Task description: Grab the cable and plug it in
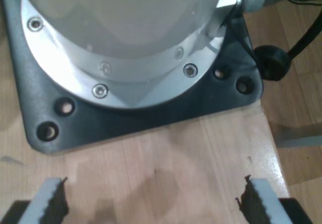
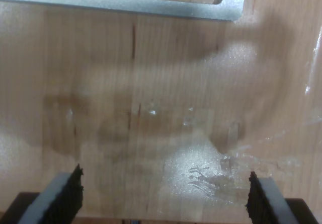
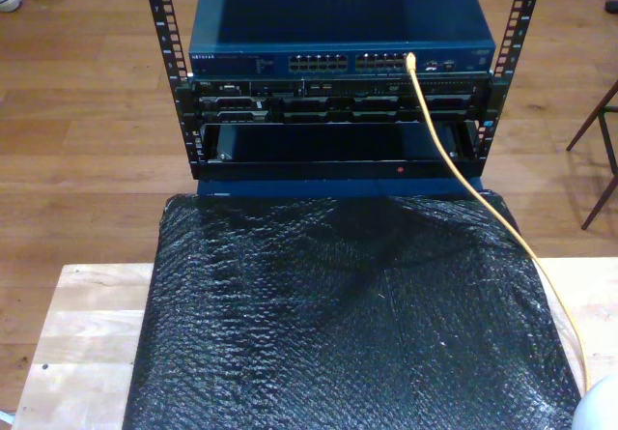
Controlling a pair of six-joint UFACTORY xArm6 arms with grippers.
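Our long thin orange-yellow network cable (image 3: 470, 185) runs from the blue switch's (image 3: 338, 26) port at one o'clock down to five o'clock in the exterior view, while my first gripper (image 1: 151, 199) and my second gripper (image 2: 166, 194) gape wide and empty over bare wooden table (image 2: 151, 133), so we cannot tell which is nearer.

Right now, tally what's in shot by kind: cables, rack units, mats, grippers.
Orange-yellow cable, already plugged into the switch: 1
Rack units: 3, namely the blue network switch and two dark units below it
Black bubble-wrap mat on the wooden table: 1
Grippers: 2, my first gripper and my second gripper, both open and empty
Total: 7

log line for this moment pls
cable: plugged into switch | first pincer: open, empty | second pincer: open, empty
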